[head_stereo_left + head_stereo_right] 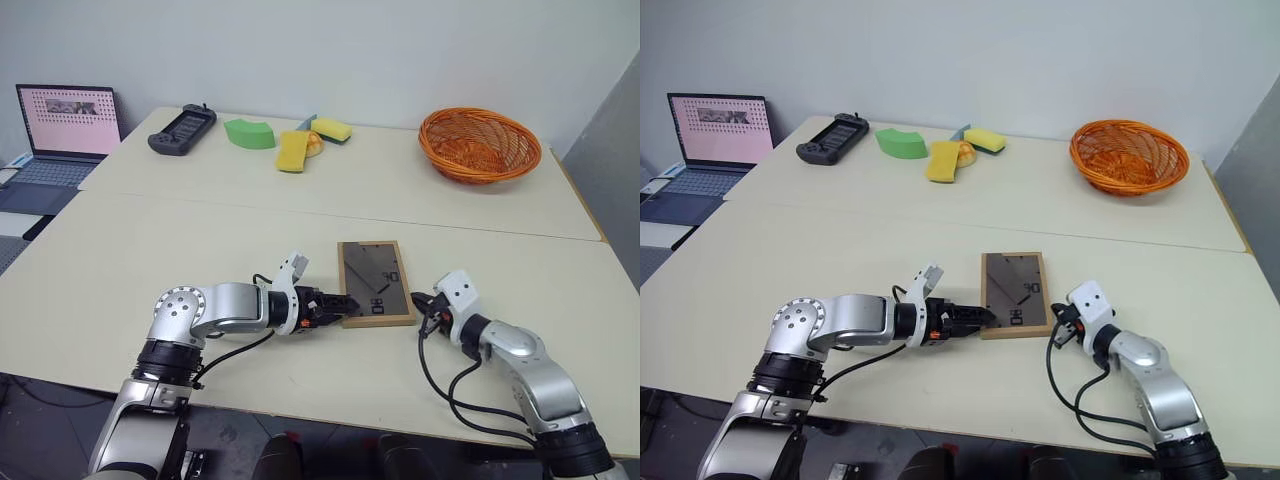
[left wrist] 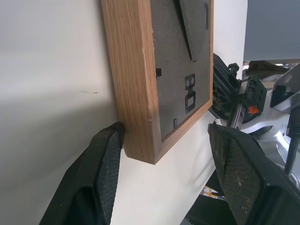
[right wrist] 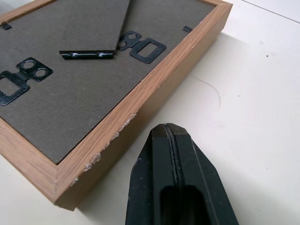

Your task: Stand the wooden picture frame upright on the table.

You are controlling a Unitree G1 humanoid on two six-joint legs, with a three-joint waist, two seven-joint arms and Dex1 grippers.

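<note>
The wooden picture frame (image 1: 375, 283) lies flat on the table (image 1: 200, 250) with its dark grey back panel and fold-out stand facing up. My left gripper (image 1: 345, 305) is open at the frame's near left corner. In the left wrist view that corner (image 2: 140, 117) sits between the fingers (image 2: 103, 173): one pad touches the wooden edge, the other stands apart. My right gripper (image 1: 422, 305) is shut, its tip (image 3: 171, 133) low over the table just beside the frame's near right edge (image 3: 140, 108), holding nothing.
An orange wicker basket (image 1: 480, 143) stands at the far right. A black controller (image 1: 182, 130), a green sponge (image 1: 249, 133) and yellow sponges (image 1: 292, 152) lie along the far edge. An open laptop (image 1: 68, 125) sits far left. A seam crosses the table behind the frame.
</note>
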